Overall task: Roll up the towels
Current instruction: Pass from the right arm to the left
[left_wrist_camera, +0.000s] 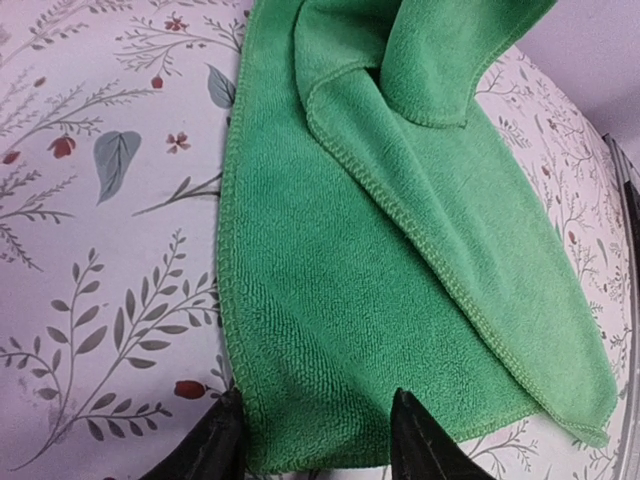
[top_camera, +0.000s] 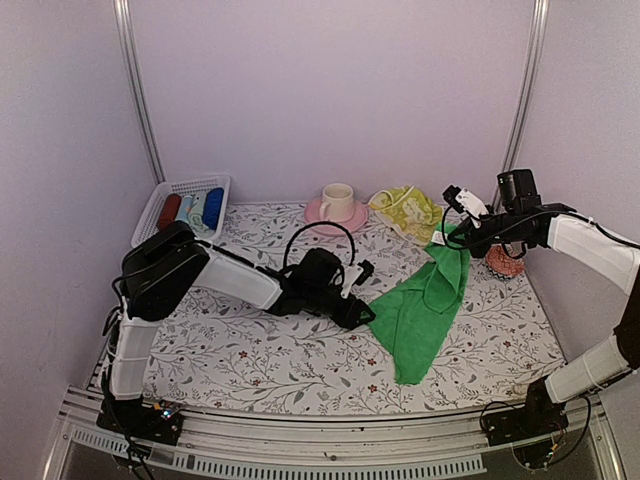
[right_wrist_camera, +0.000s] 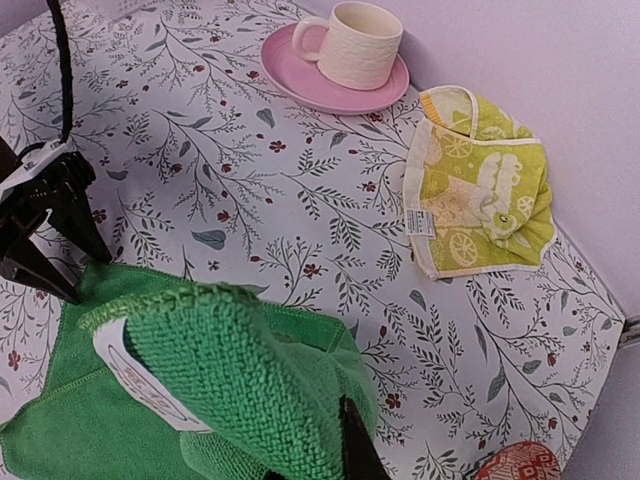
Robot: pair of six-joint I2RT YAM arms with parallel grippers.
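Observation:
The plain green towel hangs from its upper corner and trails down onto the floral table. My right gripper is shut on that raised corner; in the right wrist view the towel covers the jaws and only one dark finger shows. My left gripper is low at the towel's left edge. It is open, and its fingertips straddle the left corner of the towel. The pale yellow towel with green prints lies crumpled at the back, also visible in the right wrist view.
A pink saucer with a cream cup stands at the back centre. A white basket at back left holds dark red, pale blue and deep blue rolls. A red patterned object sits under the right arm.

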